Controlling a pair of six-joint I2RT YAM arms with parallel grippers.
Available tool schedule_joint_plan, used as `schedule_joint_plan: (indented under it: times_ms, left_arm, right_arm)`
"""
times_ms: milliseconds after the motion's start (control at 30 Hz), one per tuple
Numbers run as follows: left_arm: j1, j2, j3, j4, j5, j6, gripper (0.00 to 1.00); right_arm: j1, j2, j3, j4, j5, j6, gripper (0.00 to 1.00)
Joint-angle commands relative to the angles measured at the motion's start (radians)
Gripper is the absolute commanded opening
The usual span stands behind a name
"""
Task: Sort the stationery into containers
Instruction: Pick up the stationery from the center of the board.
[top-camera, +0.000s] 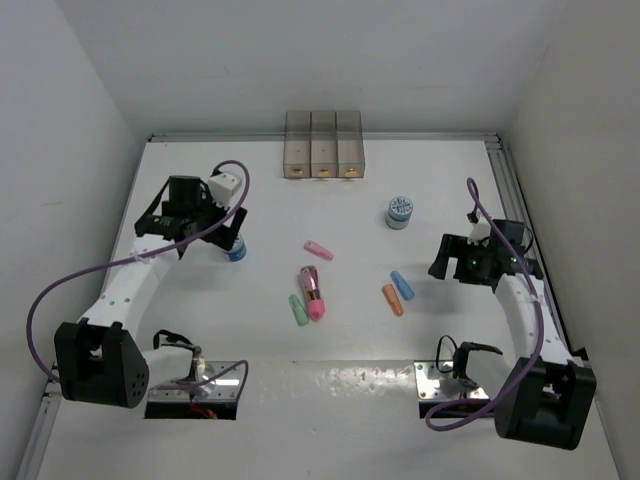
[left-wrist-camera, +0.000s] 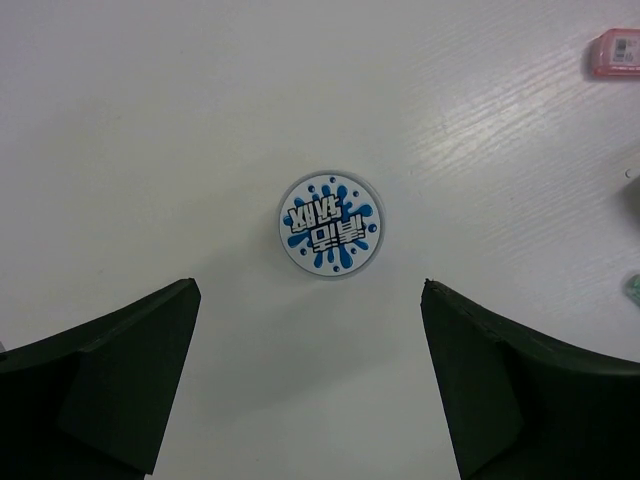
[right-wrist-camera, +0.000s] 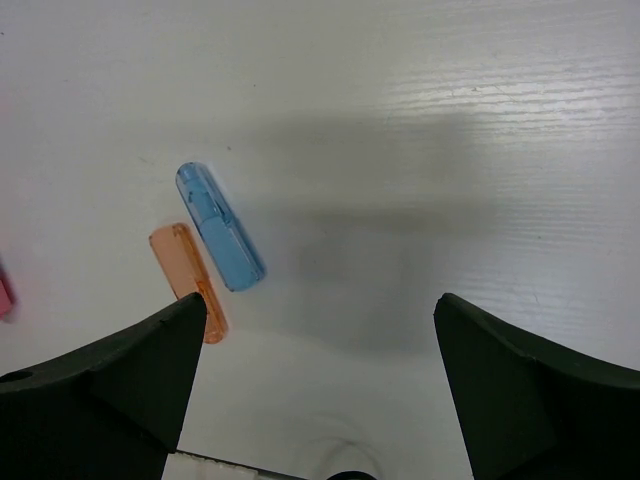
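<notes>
Nothing's been sorted yet by the look of it. The three containers (top-camera: 323, 145) are lined up at the far edge of the table (top-camera: 450, 180), and all the stationery is scattered loose nearer in.

The left gripper (left-wrist-camera: 308, 300) is held high and tilted toward one blue-and-white cylinder (left-wrist-camera: 328, 225) on the left side of the table, presumably so it can be lowered over it and pinched from both sides. Its jaws are spread much wider than the cylinder, and nothing is held or touched. The cylinder is seen standing on end a bit beyond the line between the fingertips, so a small nudge forward is probably needed first.

The second cylinder (top-camera: 400, 212) is found right of centre, closer to the bins.

The right gripper (right-wrist-camera: 320, 300) is also wide open and empty, over bare table on the right. The blue capsule (right-wrist-camera: 220, 227) and orange capsule (right-wrist-camera: 187, 280) are lying side by side off to its left, outside the jaws; whether they touch can't be told.

A pink capsule (top-camera: 318, 249) and a small green, pink and magenta cluster (top-camera: 309, 295) are seen in the middle.
</notes>
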Motion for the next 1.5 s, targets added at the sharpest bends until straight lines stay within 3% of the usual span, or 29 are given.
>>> schedule_joint_plan:
  times_ms: [0, 800, 1133, 1467]
  left_arm:
    - [0.014, 0.029, 0.061, -0.023, 0.011, 0.018, 1.00]
    - [0.046, 0.282, 0.022, 0.075, 0.052, 0.063, 0.96]
    - [0.063, 0.286, -0.057, 0.218, 0.118, 0.047, 0.86]
    - [0.078, 0.306, -0.074, 0.262, 0.138, 0.040, 0.67]
  right_arm:
    - [0.006, -0.023, 0.018, 0.037, -0.014, 0.022, 0.94]
    - [0.009, 0.046, 0.024, 0.035, -0.028, 0.009, 0.94]
    - [0.009, 0.055, 0.017, 0.037, -0.021, 0.006, 0.94]
    - [0.009, 0.060, 0.009, 0.043, -0.013, 0.004, 0.94]
